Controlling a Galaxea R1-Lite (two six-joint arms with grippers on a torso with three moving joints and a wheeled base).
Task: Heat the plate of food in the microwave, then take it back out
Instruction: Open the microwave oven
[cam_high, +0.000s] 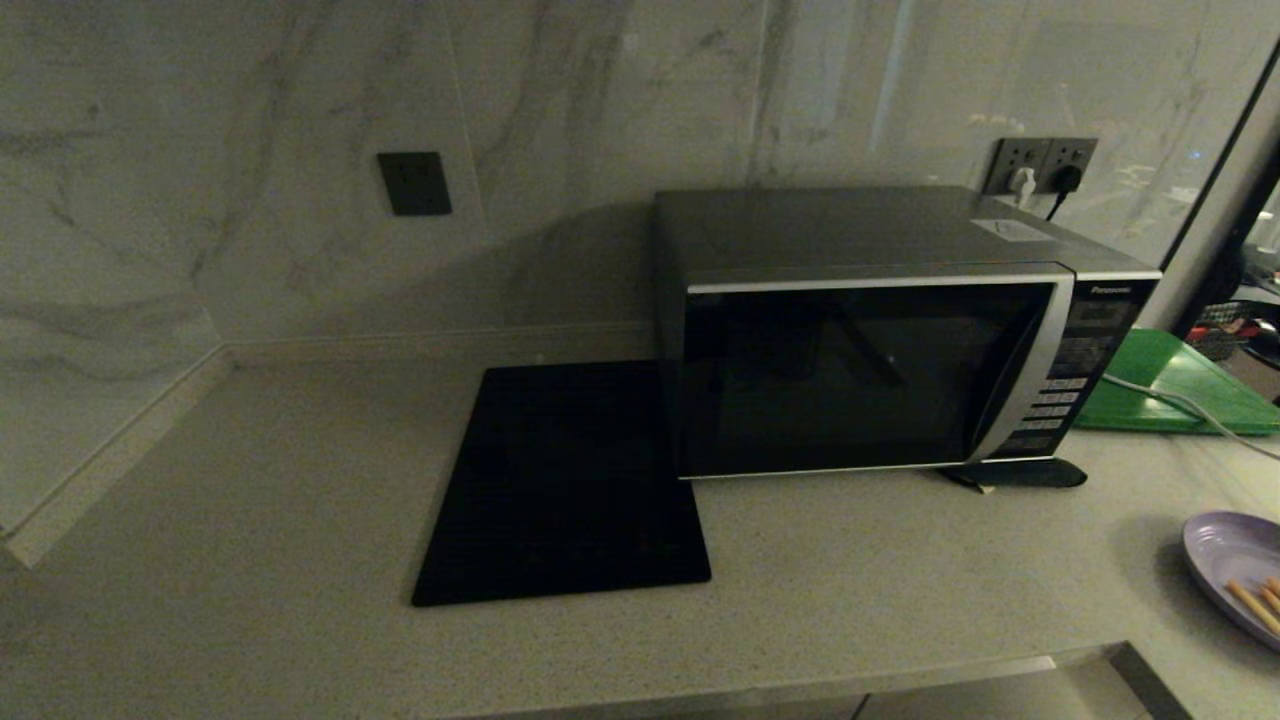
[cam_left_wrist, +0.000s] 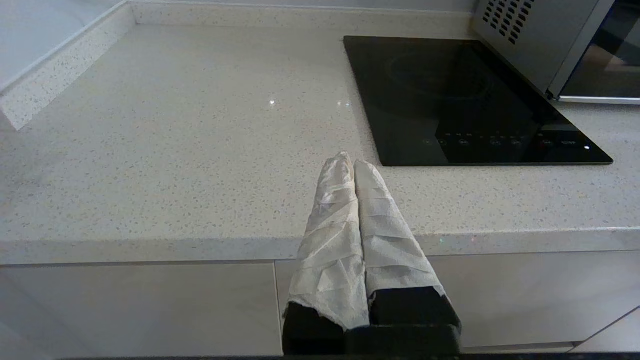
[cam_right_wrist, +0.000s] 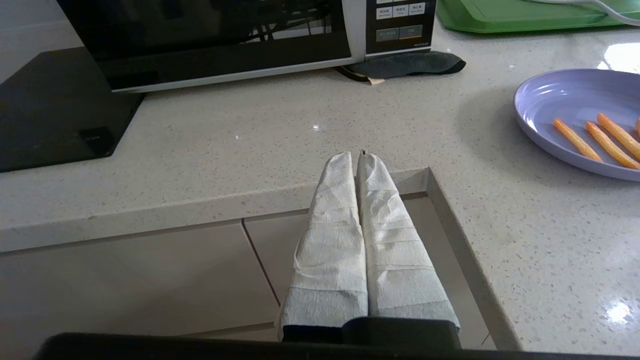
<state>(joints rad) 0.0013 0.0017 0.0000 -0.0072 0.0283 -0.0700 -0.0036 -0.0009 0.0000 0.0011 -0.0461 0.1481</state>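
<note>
Pale speckled stone countertop (cam_high: 250, 480), L-shaped. Boxy silver-grey Panasonic microwave (cam_high: 880, 330) at 1 o'clock in the head view, dark glass door closed, curved silver handle, button panel. Flat black rectangular cooktop (cam_high: 565, 480) touching its left side. Flat green board (cam_high: 1170, 385) at 3 o'clock. Round shallow lavender plate (cam_right_wrist: 575, 110) at 4 o'clock, holding thin orange sticks (cam_right_wrist: 597, 140). Left gripper (cam_left_wrist: 349, 162) and right gripper (cam_right_wrist: 356, 159): cloth-wrapped fingers pressed together, empty, at the counter's front edge.

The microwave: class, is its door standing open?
No, the dark glass door of the microwave sits flush in its frame, and the plate of food lies outside on the counter.
</note>
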